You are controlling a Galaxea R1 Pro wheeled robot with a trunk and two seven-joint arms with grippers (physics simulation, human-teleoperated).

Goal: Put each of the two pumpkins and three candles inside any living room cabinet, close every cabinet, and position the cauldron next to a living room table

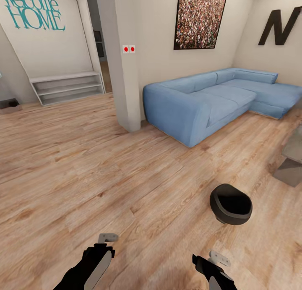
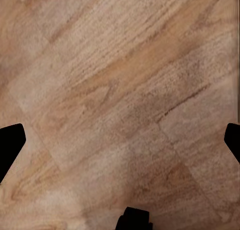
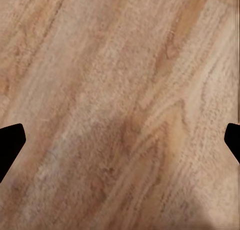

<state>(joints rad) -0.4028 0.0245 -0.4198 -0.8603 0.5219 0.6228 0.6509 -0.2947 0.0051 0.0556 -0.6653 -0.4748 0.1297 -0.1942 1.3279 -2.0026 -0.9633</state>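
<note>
Cauldron [image 1: 230, 204] stands upright on wooden floor [image 1: 105, 164], nothing visible inside; both grippers spread wide, holding nothing.

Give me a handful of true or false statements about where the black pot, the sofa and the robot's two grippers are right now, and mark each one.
1. The cauldron sits on the wooden floor. True.
2. The cauldron is held in the right gripper. False: that gripper is empty, with bare floor between its fingers in the right wrist view, and the pot stands apart from it.
3. A blue sofa stands beyond the cauldron. True.
4. The left gripper is shut on a candle. False: it is open and holds nothing.
5. The cauldron stands to the left of the left gripper. False: it is off to the right, nearer the right gripper.
</note>
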